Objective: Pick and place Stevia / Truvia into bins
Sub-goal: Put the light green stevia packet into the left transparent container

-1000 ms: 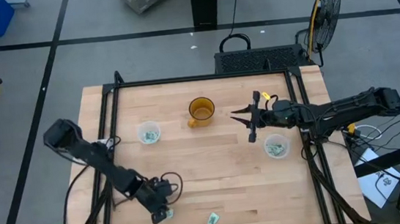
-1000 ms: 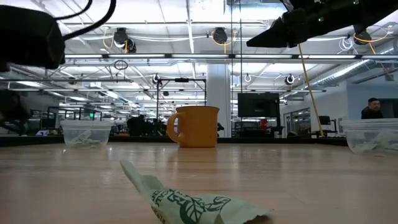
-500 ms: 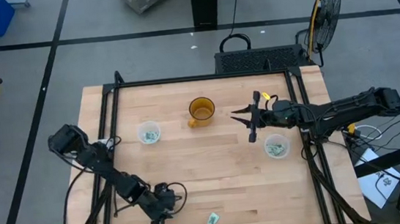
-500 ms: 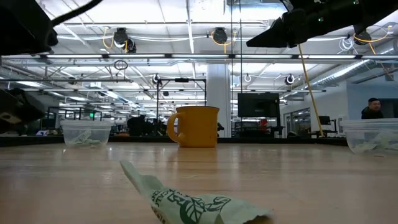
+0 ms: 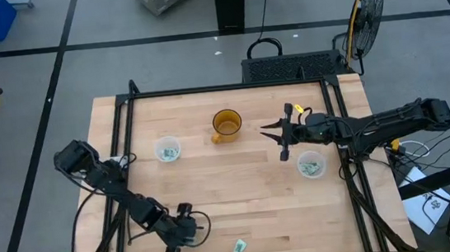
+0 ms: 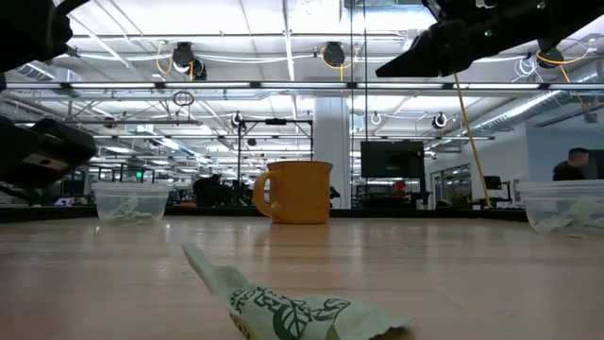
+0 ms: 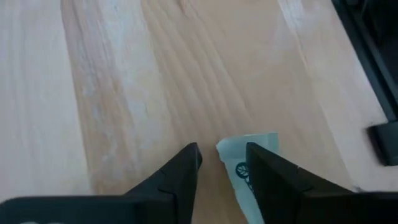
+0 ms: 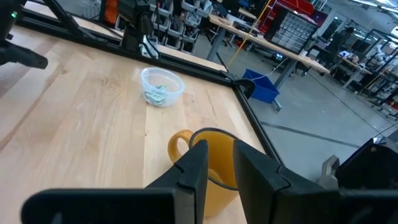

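We see one Stevia sachet (image 7: 249, 163) flat on the table (image 5: 239, 182) near its front left corner, just under the left end effector (image 7: 222, 167), whose fingers (image 7: 180, 171) stand narrowly apart, one covering the sachet's edge. Another sachet (image 5: 239, 246) lies nearby. The right end effector (image 5: 281, 135) hovers slightly open beside the amber mug (image 5: 226, 124), empty, near the right bin (image 5: 311, 165).

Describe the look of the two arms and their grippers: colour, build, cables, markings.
Both arms are dark, near black, built of jointed tubular links. The left gripper has loose black cable looping beside it; its fingers are matte black, tapered wedges. The right gripper has slim pointed black fingers, with a small yellow mark behind them on the wrist. No other markings are legible.
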